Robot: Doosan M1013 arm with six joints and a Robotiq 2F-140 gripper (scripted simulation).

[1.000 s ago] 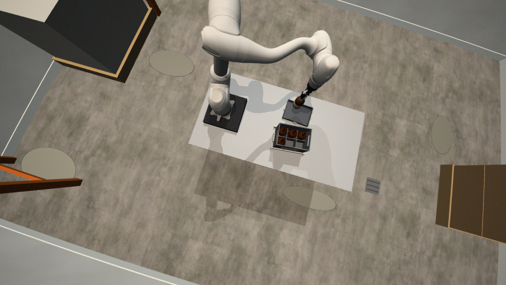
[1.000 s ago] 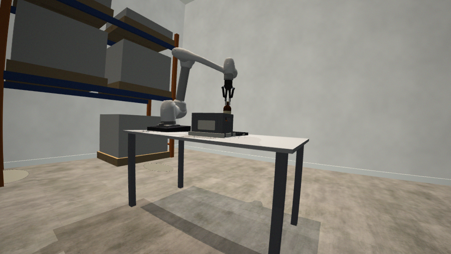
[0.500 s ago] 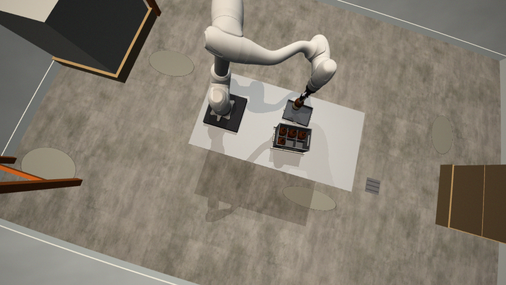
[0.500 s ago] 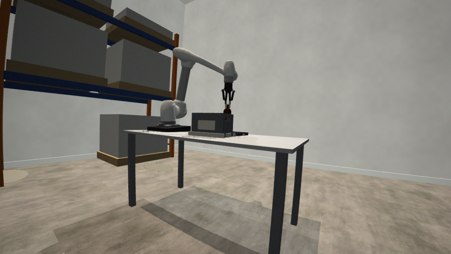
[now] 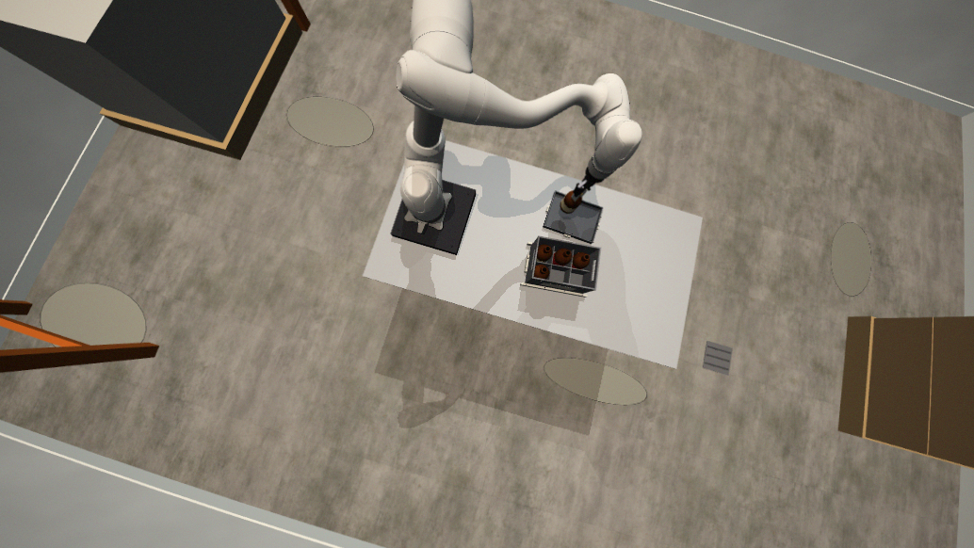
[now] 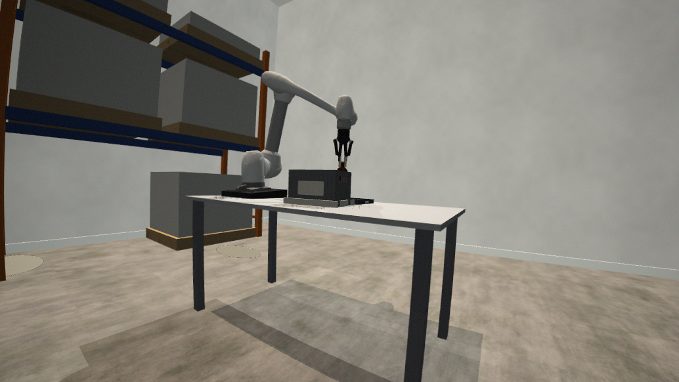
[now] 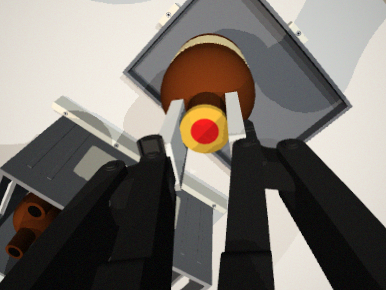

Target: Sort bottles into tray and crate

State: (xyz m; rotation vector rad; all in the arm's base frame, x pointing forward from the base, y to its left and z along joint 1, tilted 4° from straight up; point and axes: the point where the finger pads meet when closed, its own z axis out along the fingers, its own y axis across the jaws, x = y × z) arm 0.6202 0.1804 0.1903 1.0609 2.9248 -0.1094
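Note:
My gripper [image 7: 207,114] [image 5: 576,193] [image 6: 342,160] is shut on the neck of a brown capped bottle [image 7: 206,75] [image 5: 568,202] with a yellow and red cap. The bottle hangs upright, low over the far-left part of the dark tray [image 7: 300,85] [image 5: 584,220]. I cannot tell whether its base touches the tray. In the exterior view only its top shows behind the crate [image 6: 318,184]. The dark crate [image 5: 592,264] [image 7: 47,152] stands beside the tray and holds several open brown bottles [image 5: 562,257] [image 7: 27,218] upright in its cells.
The white table [image 5: 641,285] [image 6: 408,213] carries the tray, the crate and the arm's black base plate [image 5: 449,228]. Warehouse shelves [image 6: 94,94] with boxes stand behind the table. Pallets stand at the floor's edges.

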